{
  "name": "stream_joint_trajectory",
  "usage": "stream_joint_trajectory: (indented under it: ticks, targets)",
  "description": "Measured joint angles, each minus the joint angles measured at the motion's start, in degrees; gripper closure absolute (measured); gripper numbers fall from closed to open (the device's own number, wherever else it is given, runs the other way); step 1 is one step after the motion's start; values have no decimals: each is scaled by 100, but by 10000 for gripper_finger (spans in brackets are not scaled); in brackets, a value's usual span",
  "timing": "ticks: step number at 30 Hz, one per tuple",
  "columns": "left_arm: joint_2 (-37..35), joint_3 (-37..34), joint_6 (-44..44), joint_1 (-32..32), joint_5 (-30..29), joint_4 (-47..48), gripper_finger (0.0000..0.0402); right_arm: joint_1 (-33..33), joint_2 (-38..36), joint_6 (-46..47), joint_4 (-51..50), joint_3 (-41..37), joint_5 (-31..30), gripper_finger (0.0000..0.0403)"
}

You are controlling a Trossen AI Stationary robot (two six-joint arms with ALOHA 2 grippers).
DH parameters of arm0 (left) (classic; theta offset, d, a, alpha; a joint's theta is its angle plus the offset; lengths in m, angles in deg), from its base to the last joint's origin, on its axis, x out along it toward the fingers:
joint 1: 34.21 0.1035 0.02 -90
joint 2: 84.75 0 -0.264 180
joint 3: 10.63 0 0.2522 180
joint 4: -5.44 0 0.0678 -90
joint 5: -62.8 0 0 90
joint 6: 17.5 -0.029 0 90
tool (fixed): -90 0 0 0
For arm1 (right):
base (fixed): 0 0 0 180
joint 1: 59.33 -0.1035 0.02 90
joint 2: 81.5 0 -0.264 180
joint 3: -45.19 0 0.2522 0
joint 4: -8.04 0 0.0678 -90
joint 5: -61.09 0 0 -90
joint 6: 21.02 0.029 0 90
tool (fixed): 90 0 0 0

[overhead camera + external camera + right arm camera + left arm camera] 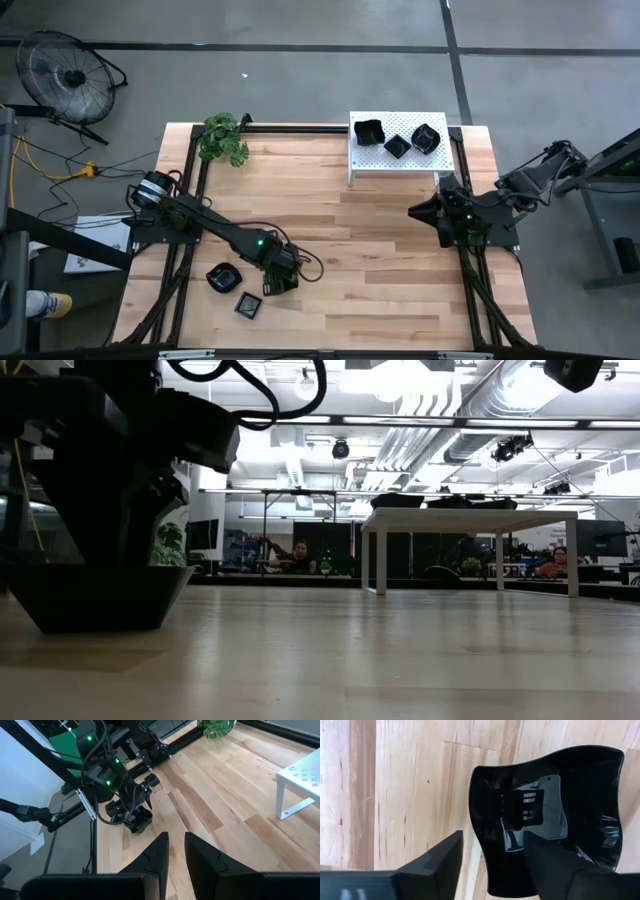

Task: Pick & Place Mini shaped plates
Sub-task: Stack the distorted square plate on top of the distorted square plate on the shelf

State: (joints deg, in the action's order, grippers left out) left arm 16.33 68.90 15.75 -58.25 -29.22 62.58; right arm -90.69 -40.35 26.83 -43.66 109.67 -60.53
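Observation:
A wavy-edged glossy black dish (560, 805) sits flat on the wooden table near its front left, below my left gripper (492, 837). That gripper is open and points down. One finger (555, 865) stands over the dish's hollow and the other (437, 862) outside it, with the dish's side wall (485, 820) between them. The low view shows this dish (100, 595) resting on its base. Two more black dishes (222, 277) (248, 303) lie beside it. Three dishes (398, 146) sit on the white rack (400, 168). My right gripper (175, 845) waits slightly open and empty at the right. My left gripper comes at the dish from above, one finger inside the hollow and one outside the side wall (482, 850). Whether either finger touches the wall, I cannot tell. The dish rests on the table.
The white perforated rack (300, 780) stands at the table's far edge, right of the middle. A green plant (225, 138) lies at the far left. Bare wood (370, 240) lies between the two arms. Black frame rails run along both sides.

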Motion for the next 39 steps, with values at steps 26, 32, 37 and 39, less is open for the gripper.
stream_joint_trajectory:
  ticks: [26,32,37,39]
  targets:
    - [0,0,153,1,-11,5,326,-413,306,335,1,0,-260,346]
    - [-2,0,155,2,-20,7,368,-446,306,378,1,0,-263,346]
    - [-9,9,153,1,-13,5,397,-446,306,379,1,0,-267,346]
    - [-9,9,147,1,-11,4,397,-446,306,379,1,0,-267,346]
